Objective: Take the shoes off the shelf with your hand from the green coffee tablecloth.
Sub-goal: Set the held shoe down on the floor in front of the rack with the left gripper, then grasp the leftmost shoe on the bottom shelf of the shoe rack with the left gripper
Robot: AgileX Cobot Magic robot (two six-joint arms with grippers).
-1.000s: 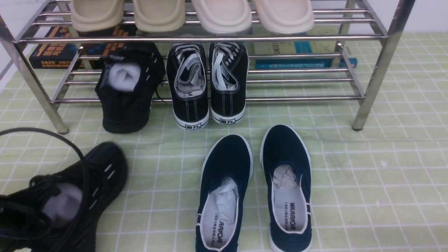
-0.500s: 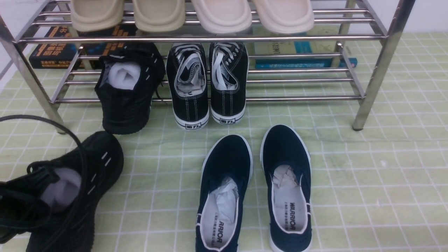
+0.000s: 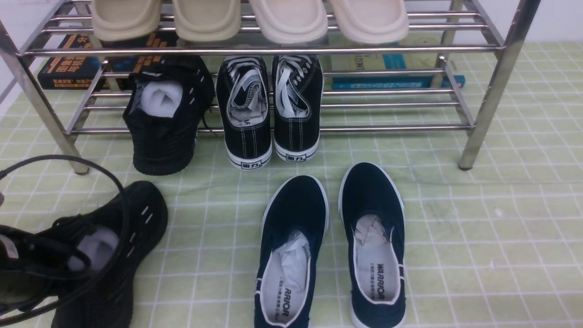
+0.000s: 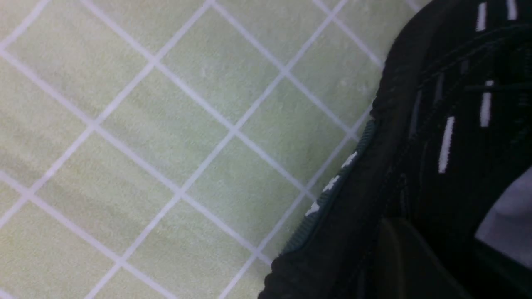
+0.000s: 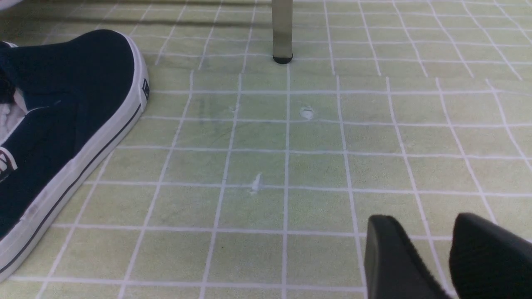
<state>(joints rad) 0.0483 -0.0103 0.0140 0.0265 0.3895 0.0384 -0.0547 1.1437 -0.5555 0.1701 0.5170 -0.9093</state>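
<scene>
Left claw [image 3: 45, 266] sits low at the near left, black on black, at the heel collar of one all-black knit sneaker with white dash marks and white paper stuffing [image 3: 136, 218]. The left wrist view shows one dark finger [image 4: 407, 257] tight against the sneaker's side. The other finger is hidden, so I cannot tell whether the claw is grasping or released. Black cables [image 3: 109, 182] loop over the sneaker. It is off the rack, toe pointing at the rack, and its sole looks down on the pale yellow-green cloth with the white grid [image 3: 478, 237] covering the tabletop.

Right claw [image 5: 426, 222] hangs low over bare cloth with nothing in it. Its fingers are apart with cloth showing between the tips. Partly open.

Progress looks like roughly half: one of the pair is out. Its twin sneaker [image 3: 164, 132] is on the lower tier of the shiny steel tube shelf [image 3: 387, 128], left end, heel hanging over the front bar and tipped down. That one is left to fetch.

Just beside it stand black canvas lace-ups with white-trimmed soles [image 3: 268, 114]. Navy white-edged slip-ons [image 3: 373, 205] lie on the cloth in front.
</scene>
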